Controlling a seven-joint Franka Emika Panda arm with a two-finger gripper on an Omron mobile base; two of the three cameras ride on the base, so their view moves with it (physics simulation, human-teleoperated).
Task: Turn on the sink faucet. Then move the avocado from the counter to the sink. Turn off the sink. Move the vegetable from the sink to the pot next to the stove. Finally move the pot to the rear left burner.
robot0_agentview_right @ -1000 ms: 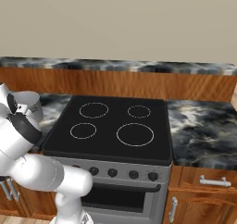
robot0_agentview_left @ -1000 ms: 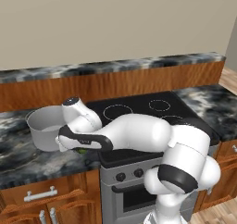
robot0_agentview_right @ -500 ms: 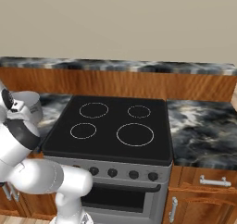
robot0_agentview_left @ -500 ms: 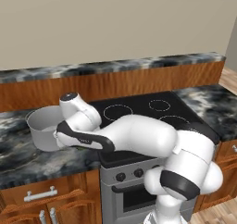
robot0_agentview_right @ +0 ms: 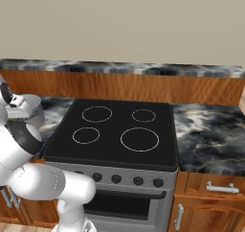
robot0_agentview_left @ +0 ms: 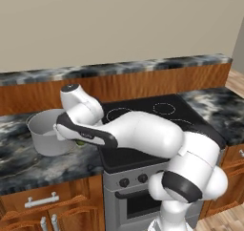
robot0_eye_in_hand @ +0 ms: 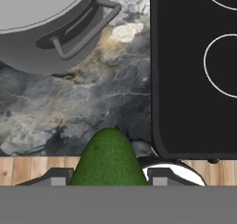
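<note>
A green avocado (robot0_eye_in_hand: 109, 160) sits between my gripper's (robot0_eye_in_hand: 109, 177) two fingertips (robot0_eye_in_hand: 58, 177), held above the marbled counter's front edge. In the left base view a sliver of the avocado (robot0_agentview_left: 80, 143) shows under my hand, right beside the pot. The grey pot (robot0_agentview_left: 44, 132) stands on the counter left of the stove, empty as far as I can see; its wall and loop handle (robot0_eye_in_hand: 78, 31) lie at the upper left of the hand view, apart from the avocado. The pot (robot0_agentview_right: 32, 109) also shows behind my arm. The rear left burner (robot0_agentview_right: 97, 113) is bare.
The black stovetop (robot0_agentview_left: 157, 115) with its ring burners lies just right of the pot; its rim (robot0_eye_in_hand: 153, 79) runs down the hand view. Marbled counter (robot0_eye_in_hand: 92, 98) stretches between pot and stove. A wood backsplash and wall stand behind; cabinet drawers (robot0_agentview_left: 43, 201) are below.
My arm has lifted and swung a little left toward the pot, with the avocado still in the gripper. The pot has stayed where it was.
</note>
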